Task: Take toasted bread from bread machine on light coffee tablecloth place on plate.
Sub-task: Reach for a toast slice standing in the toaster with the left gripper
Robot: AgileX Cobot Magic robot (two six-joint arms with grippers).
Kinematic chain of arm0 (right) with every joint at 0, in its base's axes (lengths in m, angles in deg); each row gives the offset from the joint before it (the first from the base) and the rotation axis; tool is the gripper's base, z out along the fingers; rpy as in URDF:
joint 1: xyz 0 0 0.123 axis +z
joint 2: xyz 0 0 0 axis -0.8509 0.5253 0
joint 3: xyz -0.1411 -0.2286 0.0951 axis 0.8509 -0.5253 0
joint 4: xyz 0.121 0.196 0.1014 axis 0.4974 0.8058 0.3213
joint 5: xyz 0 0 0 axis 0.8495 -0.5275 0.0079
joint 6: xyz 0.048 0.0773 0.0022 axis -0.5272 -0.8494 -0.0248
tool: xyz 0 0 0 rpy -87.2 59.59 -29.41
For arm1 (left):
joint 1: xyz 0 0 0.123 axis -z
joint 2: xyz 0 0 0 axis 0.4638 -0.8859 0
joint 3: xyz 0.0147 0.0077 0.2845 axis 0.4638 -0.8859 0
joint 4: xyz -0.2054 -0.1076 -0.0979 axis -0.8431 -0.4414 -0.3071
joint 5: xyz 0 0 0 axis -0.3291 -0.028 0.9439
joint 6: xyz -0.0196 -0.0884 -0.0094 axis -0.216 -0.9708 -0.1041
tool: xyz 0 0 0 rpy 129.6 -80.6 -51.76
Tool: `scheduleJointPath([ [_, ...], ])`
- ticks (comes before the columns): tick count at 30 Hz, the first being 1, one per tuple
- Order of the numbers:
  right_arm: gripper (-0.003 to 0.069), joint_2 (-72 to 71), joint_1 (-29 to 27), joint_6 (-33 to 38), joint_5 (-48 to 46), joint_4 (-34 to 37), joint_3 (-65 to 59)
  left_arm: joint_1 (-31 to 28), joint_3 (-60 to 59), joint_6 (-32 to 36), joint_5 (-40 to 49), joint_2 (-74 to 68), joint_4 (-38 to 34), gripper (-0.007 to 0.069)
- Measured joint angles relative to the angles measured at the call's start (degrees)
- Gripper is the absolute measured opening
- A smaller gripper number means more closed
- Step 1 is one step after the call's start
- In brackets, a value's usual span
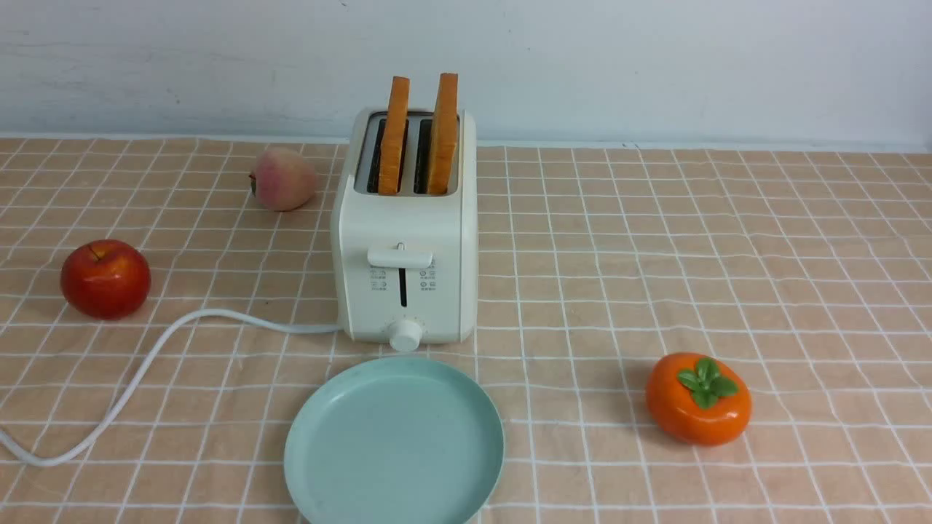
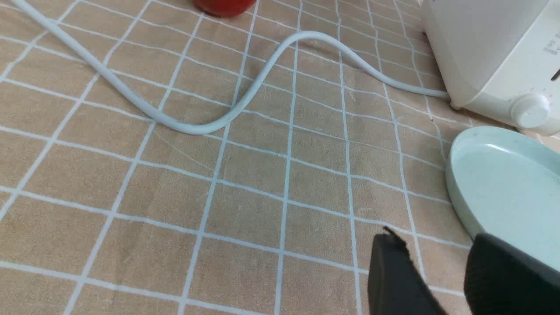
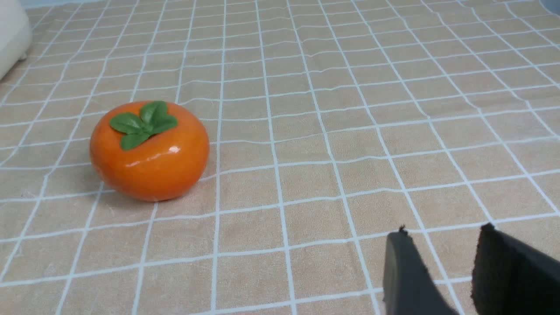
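Observation:
Two toasted bread slices (image 1: 394,135) (image 1: 443,132) stand upright in the slots of the cream-white bread machine (image 1: 405,240) on the light coffee tablecloth (image 1: 655,247). The mint-green plate (image 1: 394,442) lies empty just in front of the toaster. Neither gripper shows in the front view. In the left wrist view my left gripper (image 2: 431,245) is open and empty, low over the cloth beside the plate (image 2: 507,188) and near the toaster (image 2: 490,52). In the right wrist view my right gripper (image 3: 442,238) is open and empty over bare cloth.
The toaster's white cord (image 1: 138,378) snakes over the cloth to the front left. A red apple (image 1: 105,279) and a peach (image 1: 283,179) lie left of the toaster. An orange persimmon (image 1: 698,397) lies front right, also in the right wrist view (image 3: 149,151).

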Motion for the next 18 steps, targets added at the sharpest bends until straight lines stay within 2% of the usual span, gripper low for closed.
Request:
scheduleJointPath([
  [10, 0.024, 0.0, 0.0, 0.0, 0.0, 0.0, 0.0, 0.0, 0.0, 0.0, 0.0, 0.0, 0.4, 0.0242],
  [18, 0.024, 0.0, 0.0, 0.0, 0.0, 0.0, 0.0, 0.0, 0.0, 0.0, -0.1, 0.0, 5.2, 0.0242],
])
